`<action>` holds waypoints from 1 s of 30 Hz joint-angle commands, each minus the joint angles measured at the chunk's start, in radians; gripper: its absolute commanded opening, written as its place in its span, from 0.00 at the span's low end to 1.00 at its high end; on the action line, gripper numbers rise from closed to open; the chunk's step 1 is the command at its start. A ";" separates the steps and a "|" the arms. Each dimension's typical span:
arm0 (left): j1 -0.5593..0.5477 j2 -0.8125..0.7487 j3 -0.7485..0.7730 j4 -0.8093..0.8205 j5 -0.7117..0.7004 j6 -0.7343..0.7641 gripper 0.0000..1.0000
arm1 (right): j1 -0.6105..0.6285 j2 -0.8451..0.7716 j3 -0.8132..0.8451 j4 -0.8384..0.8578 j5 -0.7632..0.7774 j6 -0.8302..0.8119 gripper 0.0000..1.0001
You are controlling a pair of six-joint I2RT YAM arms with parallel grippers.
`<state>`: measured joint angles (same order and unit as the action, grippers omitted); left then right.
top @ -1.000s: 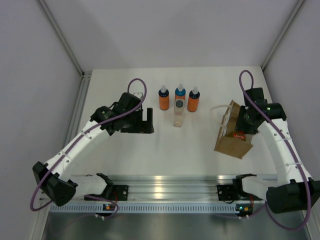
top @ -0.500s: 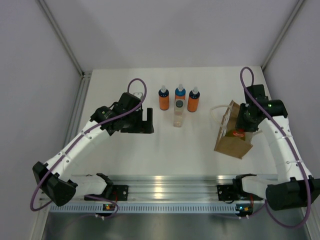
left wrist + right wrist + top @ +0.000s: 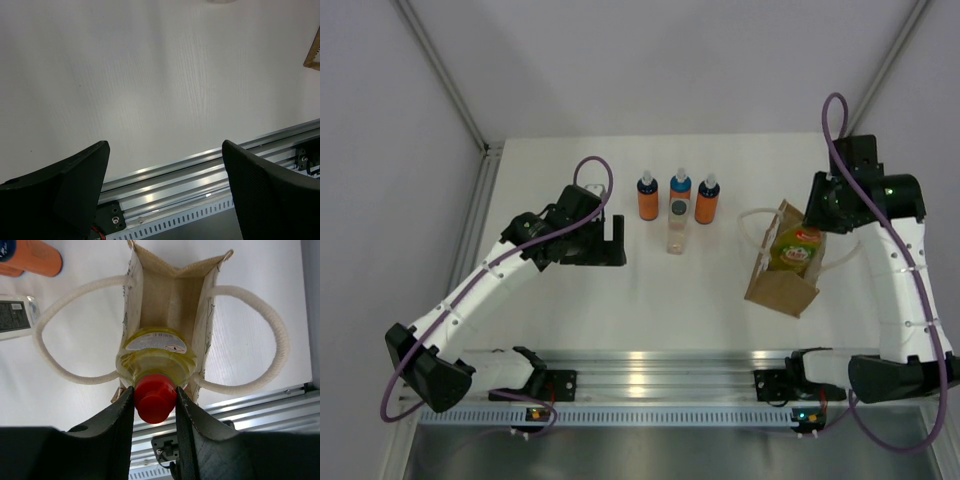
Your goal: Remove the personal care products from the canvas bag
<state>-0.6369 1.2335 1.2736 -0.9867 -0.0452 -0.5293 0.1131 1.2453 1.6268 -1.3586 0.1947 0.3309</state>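
**Top external view**
- Canvas bag (image 3: 780, 288): near the right edge of the tabletop (image 3: 570, 300), about midway between the far and near edges, with its mouth turned up toward the right arm.
- Yellow-green bottle (image 3: 797, 250): at the bag's mouth, hanging from the right jaws, label toward the camera.
- Orange bottles (image 3: 680, 195): three upright in a row near the middle of the far edge, outside the bag.
- Greyish bottle (image 3: 676, 232): just nearward of the middle orange bottle, also outside the bag.
- Nearer arm: the right one. The left jaws hover left of centre, well apart from the bag.

**Left wrist view**
- Left jaws: spread, with nothing between them.
- Below: bare tabletop and the near-edge rail (image 3: 200, 175).

**Right wrist view**
- Right jaws: pinching the red cap (image 3: 152, 399).
- Long axis: runs straight from the jaws into the open mouth.
- Fit: the bottle body sits between the bag's side walls. Whether its base clears the rim cannot be told.
- Bag contents: nothing else shows, though the bottle hides part of the interior.
- White handles (image 3: 55, 347): splayed to either side.
- Coming move (judged): a pull along that axis, away from the mouth.
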 commanded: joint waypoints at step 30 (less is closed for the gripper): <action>-0.003 -0.035 0.015 0.039 -0.061 -0.043 0.98 | 0.083 -0.003 0.429 0.099 -0.466 0.056 0.00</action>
<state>-0.6369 1.2255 1.2732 -0.9867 -0.0952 -0.5575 0.1638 1.2888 2.0392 -1.4071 -0.1574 0.3370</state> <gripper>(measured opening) 0.984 0.323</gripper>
